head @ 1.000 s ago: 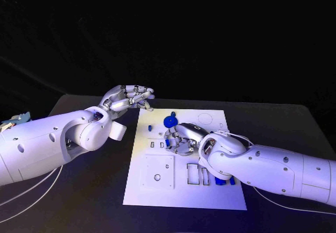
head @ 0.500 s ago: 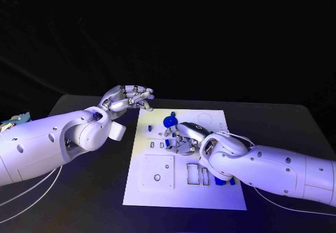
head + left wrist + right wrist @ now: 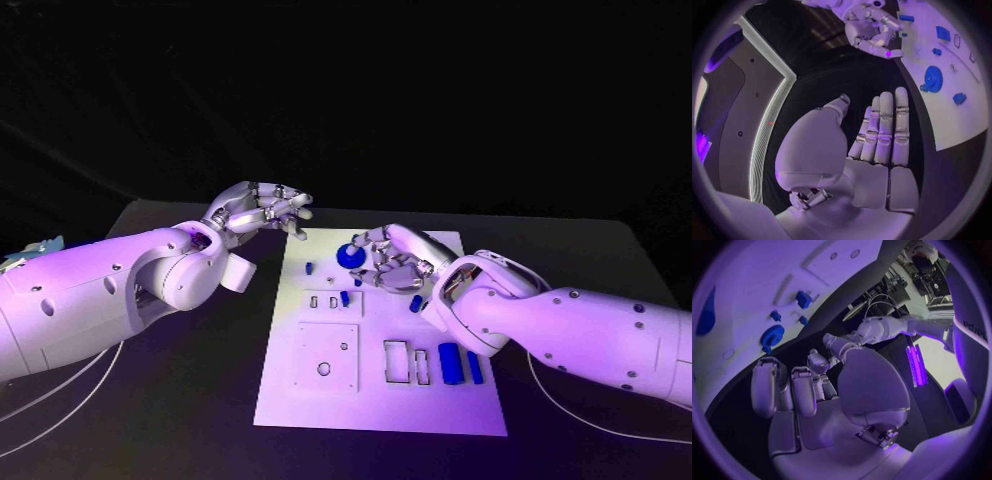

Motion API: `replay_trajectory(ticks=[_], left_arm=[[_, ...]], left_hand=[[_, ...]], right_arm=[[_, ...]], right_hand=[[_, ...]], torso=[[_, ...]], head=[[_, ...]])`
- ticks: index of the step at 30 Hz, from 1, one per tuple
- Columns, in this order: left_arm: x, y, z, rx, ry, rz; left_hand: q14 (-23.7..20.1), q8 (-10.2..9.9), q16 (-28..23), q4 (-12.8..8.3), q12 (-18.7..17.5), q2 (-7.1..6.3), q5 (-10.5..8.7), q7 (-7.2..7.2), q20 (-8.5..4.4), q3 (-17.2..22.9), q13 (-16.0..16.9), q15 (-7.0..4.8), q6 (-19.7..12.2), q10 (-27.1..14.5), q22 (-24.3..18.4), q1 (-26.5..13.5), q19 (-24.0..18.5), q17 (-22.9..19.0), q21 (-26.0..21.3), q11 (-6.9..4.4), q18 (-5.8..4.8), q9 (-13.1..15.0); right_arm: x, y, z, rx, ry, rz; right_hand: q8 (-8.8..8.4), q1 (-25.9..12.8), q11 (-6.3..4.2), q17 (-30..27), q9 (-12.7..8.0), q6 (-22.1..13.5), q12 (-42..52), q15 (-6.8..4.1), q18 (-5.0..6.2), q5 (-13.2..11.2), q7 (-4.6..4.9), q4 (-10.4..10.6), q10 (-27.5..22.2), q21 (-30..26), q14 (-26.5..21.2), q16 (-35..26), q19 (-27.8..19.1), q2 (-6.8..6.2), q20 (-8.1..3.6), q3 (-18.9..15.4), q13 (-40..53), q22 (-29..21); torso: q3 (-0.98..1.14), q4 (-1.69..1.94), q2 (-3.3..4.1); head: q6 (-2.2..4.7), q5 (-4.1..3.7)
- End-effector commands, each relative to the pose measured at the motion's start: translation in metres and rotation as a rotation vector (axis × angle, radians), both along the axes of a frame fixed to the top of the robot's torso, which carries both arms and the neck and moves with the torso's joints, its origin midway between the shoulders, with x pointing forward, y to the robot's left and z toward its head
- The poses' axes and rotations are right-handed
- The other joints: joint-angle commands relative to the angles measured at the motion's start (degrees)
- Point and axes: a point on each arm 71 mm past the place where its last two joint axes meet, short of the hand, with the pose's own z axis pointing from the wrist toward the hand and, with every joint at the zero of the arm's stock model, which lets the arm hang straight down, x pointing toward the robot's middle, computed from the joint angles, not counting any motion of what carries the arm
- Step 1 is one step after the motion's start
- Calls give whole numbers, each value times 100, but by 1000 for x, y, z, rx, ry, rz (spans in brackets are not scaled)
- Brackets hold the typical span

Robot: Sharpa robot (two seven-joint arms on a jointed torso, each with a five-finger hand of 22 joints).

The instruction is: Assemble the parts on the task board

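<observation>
Left hand (image 3: pixel 264 211) hovers off the board's (image 3: pixel 378 400) far left corner, fingers partly curled, holding nothing. The board's long axis runs away from the robot. Right hand (image 3: pixel 389 258) hangs over its far half, fingers curled, nothing visibly in them. The blue gear (image 3: pixel 349 254) lies just left of that hand; two blue bars (image 3: pixel 460 364) lie lengthwise near its forearm.

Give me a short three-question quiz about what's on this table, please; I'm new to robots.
1. True or false: the left hand holds a blue part.
2. Which hand hovers over the task board: A) left, B) right?
3. Fill in: the round blue gear lies near the board's ____ end, far or near from the robot.

Key: 1 false; 2 B; 3 far.
</observation>
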Motion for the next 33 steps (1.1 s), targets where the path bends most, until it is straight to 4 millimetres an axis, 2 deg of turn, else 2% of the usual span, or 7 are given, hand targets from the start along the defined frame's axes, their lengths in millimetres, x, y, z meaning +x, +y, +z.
replay_trajectory(ticks=[1,9,11,13,19,27,33], left_arm=[[0,-1,-9,203,41,-61],[1,-9,-26,544,112,-131],[3,-13,-31,617,138,-128],[6,-16,-34,678,173,-122],[17,-31,-31,867,216,-137],[25,-53,-24,1012,227,-155],[27,-70,-21,1082,229,-173]], left_hand=[[272,234,515,129,547,20,47,-122,-147,-100,372,-150,211,184,189,-16,227,275,358,-118,75,160],[1714,1160,2705,324,2754,323,44,-406,-421,-430,1946,-414,263,-226,1040,-444,389,2772,1679,-417,68,944],[2102,1511,3197,322,3310,506,27,-519,-494,-537,2296,-506,340,-184,2123,-771,806,3574,2465,-528,-70,1233],[2227,1693,3361,337,3764,585,21,-572,-540,-585,2726,-550,314,-100,2497,-888,922,3870,2745,-577,-119,1405],[2335,2163,3532,344,4755,698,20,-627,-575,-823,3708,-589,107,-28,3001,-1097,930,4183,3155,-621,-174,1883],[2389,2496,3610,350,5068,785,18,-694,-608,-1182,3989,-634,83,31,3273,-1390,975,4334,3354,-677,-205,2207],[2452,2663,3686,345,5224,835,17,-738,-634,-1400,4146,-669,71,118,3530,-1444,1076,4498,3508,-716,-242,2391]], right_arm=[[6,-13,9,156,137,-5],[28,-60,38,262,236,-130],[34,-70,42,269,240,-159],[40,-83,45,270,240,-192],[49,-106,48,260,237,-251],[51,-115,48,242,232,-276],[50,-116,48,229,227,-278]], right_hand=[[153,-30,-47,1073,68,150,52,-57,49,76,-54,2,56,34,477,40,35,55,-40,20,41,82],[292,-67,-85,1100,139,193,91,-92,43,100,-97,28,106,46,489,59,52,65,-76,-15,75,100],[292,-67,-85,1100,139,193,91,-92,43,100,-97,28,106,46,489,59,52,65,-76,-15,75,100],[304,-73,-88,1102,145,192,82,-95,44,107,-99,32,94,41,490,60,51,65,-80,-21,60,96],[309,-71,-90,1094,149,183,72,-96,46,111,-101,29,81,32,487,54,48,60,-82,-24,45,87],[317,-74,-90,1093,155,151,62,-100,47,118,-99,26,66,24,487,54,47,42,-87,-36,29,80],[320,-81,-89,1091,158,131,58,-100,47,119,-97,29,62,22,486,52,47,35,-89,-44,23,80]], torso=[[16,-26,-92],[33,-81,-197],[34,-83,-219],[42,-94,-260],[58,-117,-283],[69,-150,-274],[68,-136,-264]], head=[[-12,53],[-33,71],[-33,71],[-52,86],[-112,95],[-153,128],[-186,127]])
